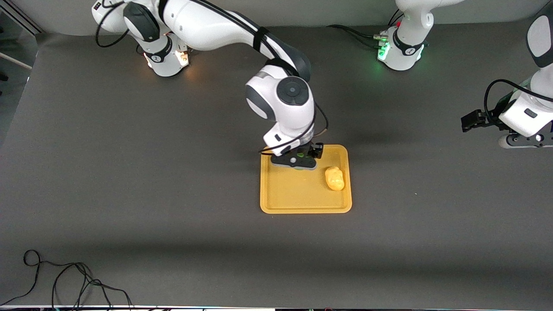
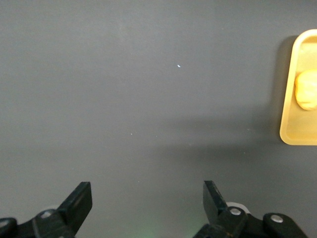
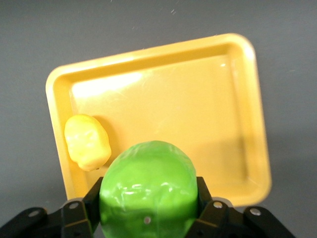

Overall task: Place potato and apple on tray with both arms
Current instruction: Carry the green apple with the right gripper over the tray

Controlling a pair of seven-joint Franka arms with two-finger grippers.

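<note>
The orange-yellow tray [image 1: 302,194] lies mid-table. The yellow-tan potato [image 1: 335,178] lies in it near the rim toward the left arm's end; it also shows in the right wrist view [image 3: 87,141] and the left wrist view [image 2: 307,89]. My right gripper [image 1: 300,160] is over the tray's edge nearest the robots' bases, shut on the green apple [image 3: 148,191], of which only a sliver [image 1: 300,154] shows in the front view. My left gripper [image 2: 147,198] is open and empty, raised over bare table at the left arm's end [image 1: 525,139], waiting.
Black cables [image 1: 65,280] lie on the mat near the front edge toward the right arm's end. The tray's rim shows in the left wrist view [image 2: 290,89] and the right wrist view [image 3: 148,54]. Dark mat surrounds the tray.
</note>
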